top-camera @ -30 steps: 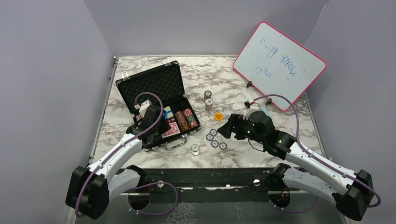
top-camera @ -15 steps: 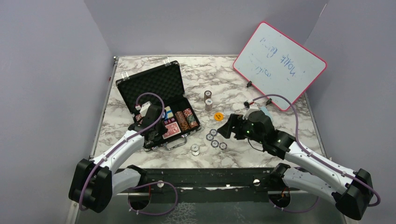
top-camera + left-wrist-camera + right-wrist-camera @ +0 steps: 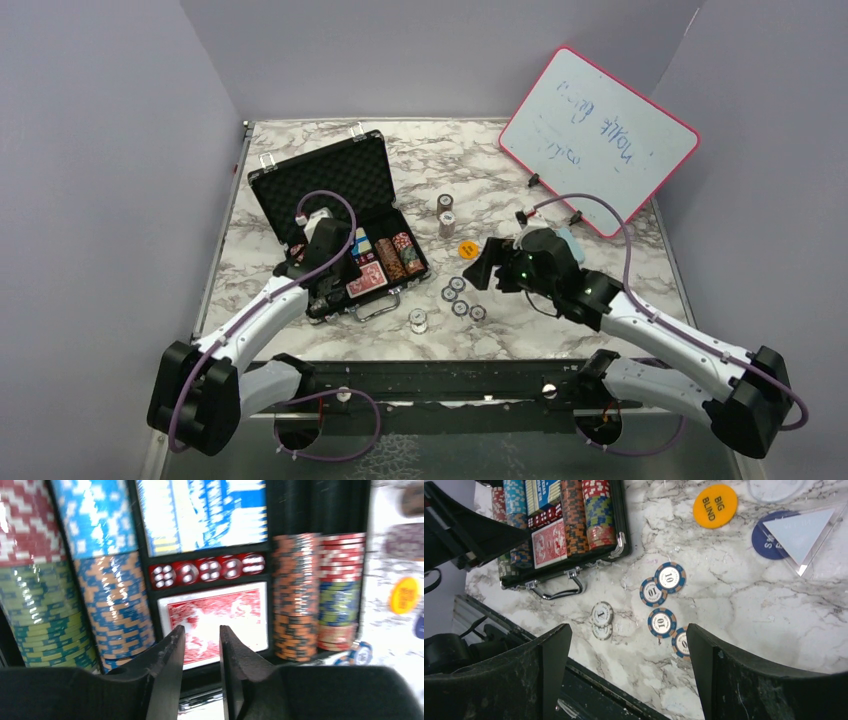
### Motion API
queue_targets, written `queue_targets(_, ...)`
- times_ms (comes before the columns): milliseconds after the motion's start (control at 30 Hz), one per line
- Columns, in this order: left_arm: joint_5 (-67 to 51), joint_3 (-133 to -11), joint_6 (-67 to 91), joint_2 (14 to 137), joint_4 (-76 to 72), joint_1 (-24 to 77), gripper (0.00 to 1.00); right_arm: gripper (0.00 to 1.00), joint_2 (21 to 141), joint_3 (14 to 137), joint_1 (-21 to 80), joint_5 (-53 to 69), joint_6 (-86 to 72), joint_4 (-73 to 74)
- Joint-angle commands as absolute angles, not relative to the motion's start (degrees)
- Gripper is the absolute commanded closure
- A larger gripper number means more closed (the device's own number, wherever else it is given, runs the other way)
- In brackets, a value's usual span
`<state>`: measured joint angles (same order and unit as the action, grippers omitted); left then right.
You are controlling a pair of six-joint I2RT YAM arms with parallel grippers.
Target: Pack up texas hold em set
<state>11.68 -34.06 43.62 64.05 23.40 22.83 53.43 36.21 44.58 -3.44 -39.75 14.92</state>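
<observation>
You held the left gripper (image 3: 201,628) low over the red card deck (image 3: 235,615) in the open briefcase (image 3: 330,175), jaws narrowly parted and empty, and the right gripper (image 3: 628,627), jaws wide, above loose chips (image 3: 662,622) on the table (image 3: 480,160).

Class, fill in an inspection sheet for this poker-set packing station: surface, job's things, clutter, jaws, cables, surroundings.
Surface: marbled table top, with loose pieces lying on it.
Job's things: black briefcase open; chip rows, red dice and red-backed deck sit in its tray. Outside it: four blue-rimmed chips, two white chips, two short chip stacks, orange Big Blind button.
Clutter: pink-framed whiteboard with writing, at the far right.
Jaws: left jaws narrowly apart over the deck, holding nothing; right jaws wide apart above the loose chips, empty.
Cables: left purple cable and right purple cable each loop above an arm.
Surroundings: plain grey walls on three sides.
</observation>
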Motion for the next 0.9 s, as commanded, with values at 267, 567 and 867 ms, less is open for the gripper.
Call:
queue_targets(267,-1.1,-39.1,31.4,54.3,12.4,22.5,0.31,0.13,84.2,55.8,44.7,-15.1,-28.6,12.3)
queue_targets(567,-5.7,-35.8,31.2,50.4,9.2,22.4,0.12,0.13,98.7,65.6,44.7,-23.5,-25.9,9.6)
queue_targets(867,-6.7,-34.6,32.3,50.0,8.9,22.5,0.12,0.21,106.7,69.9,44.2,-25.5,-24.4,3.9)
